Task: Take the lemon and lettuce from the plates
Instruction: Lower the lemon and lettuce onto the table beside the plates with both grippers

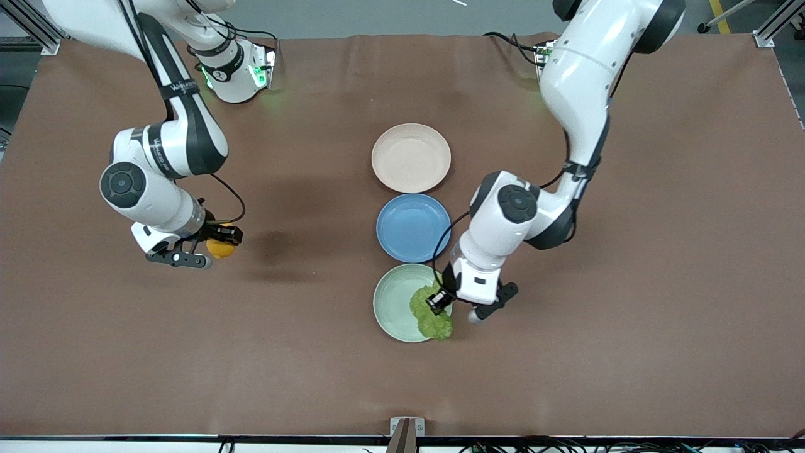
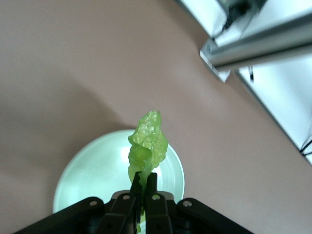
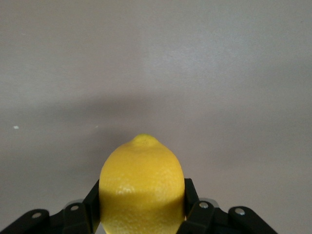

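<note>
My left gripper [image 1: 438, 302] is shut on the lettuce [image 1: 431, 316], a crinkled bright green leaf, and holds it well above the mint green plate [image 1: 395, 301]. In the left wrist view the lettuce [image 2: 148, 142] sticks out from between the fingers [image 2: 152, 181] over that plate [image 2: 97, 170]. My right gripper [image 1: 221, 244] is shut on the lemon [image 1: 220, 248] and holds it over bare table toward the right arm's end. The lemon [image 3: 142, 187] fills the right wrist view between the fingers [image 3: 190, 195]. The beige-pink plate [image 1: 411, 157] is empty.
A blue plate [image 1: 413, 227] lies between the beige-pink plate and the mint green plate, all three in a row at the table's middle. A brown mat covers the table [image 1: 629, 283]. A metal frame [image 2: 258, 48] shows in the left wrist view.
</note>
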